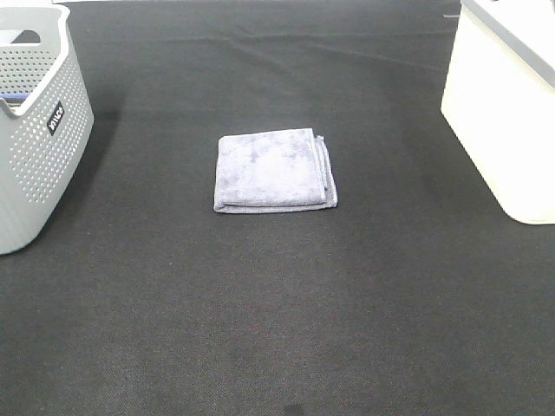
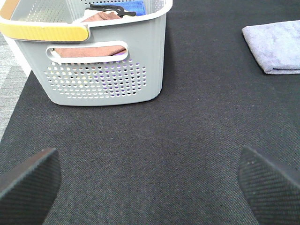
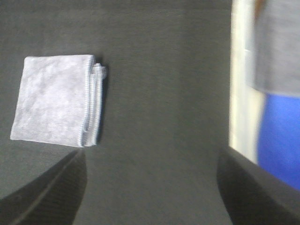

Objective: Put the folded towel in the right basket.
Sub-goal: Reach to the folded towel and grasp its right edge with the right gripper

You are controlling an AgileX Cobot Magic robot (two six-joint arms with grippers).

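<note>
A folded lavender-grey towel lies flat on the black mat in the middle of the table. It also shows in the left wrist view and the right wrist view. The right basket is cream-white and stands at the right edge; its rim shows in the right wrist view. Neither gripper shows in the exterior view. My left gripper is open and empty above the mat, near the grey basket. My right gripper is open and empty, between the towel and the right basket.
A grey perforated basket stands at the left edge; in the left wrist view it holds brown and blue cloths. The right basket holds grey and blue fabric.
</note>
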